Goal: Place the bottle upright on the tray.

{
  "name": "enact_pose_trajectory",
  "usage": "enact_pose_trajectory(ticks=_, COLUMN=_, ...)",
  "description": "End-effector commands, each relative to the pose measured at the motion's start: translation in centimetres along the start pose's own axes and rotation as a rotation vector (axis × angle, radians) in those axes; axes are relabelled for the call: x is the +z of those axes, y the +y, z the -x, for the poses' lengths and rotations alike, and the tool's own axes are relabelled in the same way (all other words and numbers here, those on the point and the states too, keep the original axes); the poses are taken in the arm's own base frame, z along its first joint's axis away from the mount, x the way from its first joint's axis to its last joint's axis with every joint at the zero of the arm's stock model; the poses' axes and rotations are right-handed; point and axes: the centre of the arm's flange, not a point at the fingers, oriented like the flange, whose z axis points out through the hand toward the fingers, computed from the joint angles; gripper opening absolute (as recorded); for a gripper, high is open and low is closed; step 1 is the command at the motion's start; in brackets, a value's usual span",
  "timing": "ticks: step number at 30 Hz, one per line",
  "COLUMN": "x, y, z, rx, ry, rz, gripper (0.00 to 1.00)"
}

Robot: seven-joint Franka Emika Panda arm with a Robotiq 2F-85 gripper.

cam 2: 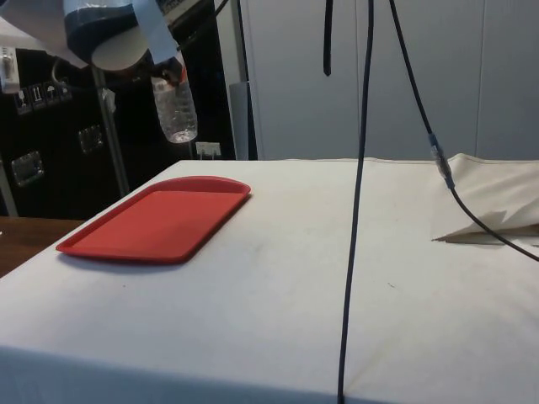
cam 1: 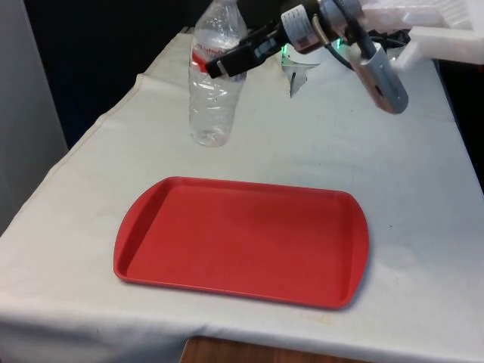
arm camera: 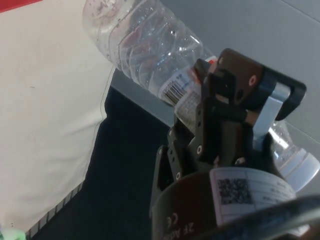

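Gripping bottle (cam 1: 215,83) upright, tool (cam 1: 227,62) clamped on it | side view: lifted, beyond tray (cam 2: 152,223)

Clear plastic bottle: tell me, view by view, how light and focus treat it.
Front view: the clear plastic bottle, held by the black two-finger gripper, is lit evenly, its ribs catching soft highlights above the red plastic tray. Side view: it hangs pale against dark cabinets, with a faint sheen. Wrist view: bright glints speckle its ribs, and its label barcode is legible.
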Motion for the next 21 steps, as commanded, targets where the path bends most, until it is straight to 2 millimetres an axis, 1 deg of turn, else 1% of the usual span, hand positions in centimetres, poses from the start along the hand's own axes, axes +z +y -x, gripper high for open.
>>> enact_pose_trajectory(ticks=1, x=-0.1, y=0.1, z=0.3, rx=0.004, ry=0.007, rz=-0.001, gripper=0.34)
enact_pose_trajectory(ticks=4, x=-0.2, y=0.2, z=0.6, rx=0.002, ry=0.016, rz=-0.002, gripper=0.34)
enact_pose_trajectory(ticks=5, x=-0.1, y=0.1, z=0.4, rx=-0.001, ry=0.012, rz=-0.001, gripper=0.34)
enact_pose_trajectory(ticks=6, x=-0.2, y=0.2, z=0.8, rx=0.001, ry=0.021, rz=-0.003, gripper=0.34)
enact_pose_trajectory(ticks=13, x=-0.1, y=0.2, z=1.3, rx=-0.005, ry=0.032, rz=-0.006, gripper=0.34)
enact_pose_trajectory(ticks=21, x=0.0, y=0.2, z=1.3, rx=-0.009, ry=0.034, rz=-0.006, gripper=0.34)
